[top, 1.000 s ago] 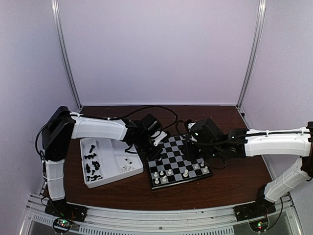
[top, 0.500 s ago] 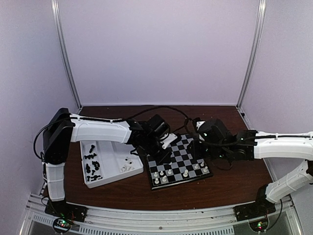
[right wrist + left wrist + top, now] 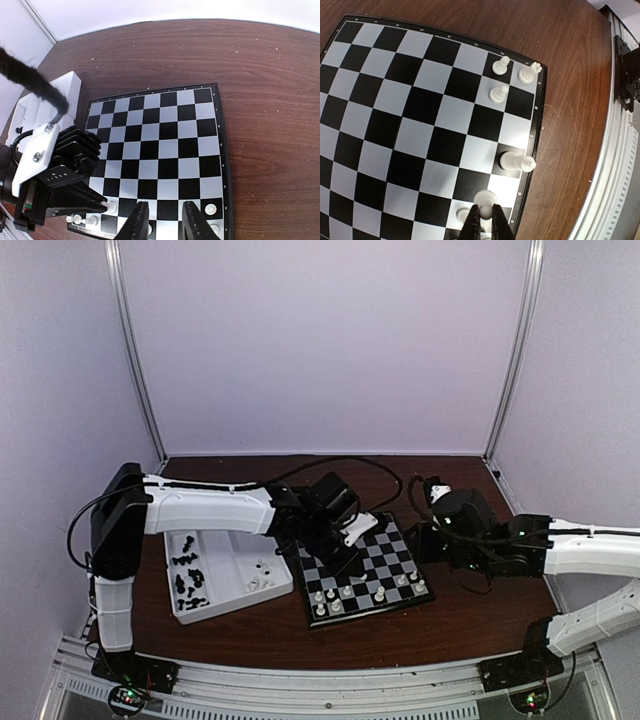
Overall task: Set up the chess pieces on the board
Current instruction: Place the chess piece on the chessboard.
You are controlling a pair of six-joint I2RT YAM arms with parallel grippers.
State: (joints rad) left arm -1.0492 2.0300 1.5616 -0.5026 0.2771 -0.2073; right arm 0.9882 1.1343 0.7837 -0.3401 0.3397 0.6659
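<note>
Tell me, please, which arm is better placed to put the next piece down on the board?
Left. The left gripper is shut on a white piece over the board's near edge, beside other pieces already standing. The right gripper is empty, jaws apart.

We find the board's (image 3: 159, 131) middle and far rows bare, open to a gripper coming from above. The left gripper (image 3: 485, 209) hangs over the board's near left part, closed on a white piece (image 3: 485, 198), with its wrist behind it. Other white pieces (image 3: 347, 592) line the near edge. The tray (image 3: 228, 558) sits just left of the board, and the desk (image 3: 260, 100) to the right lies open.
</note>
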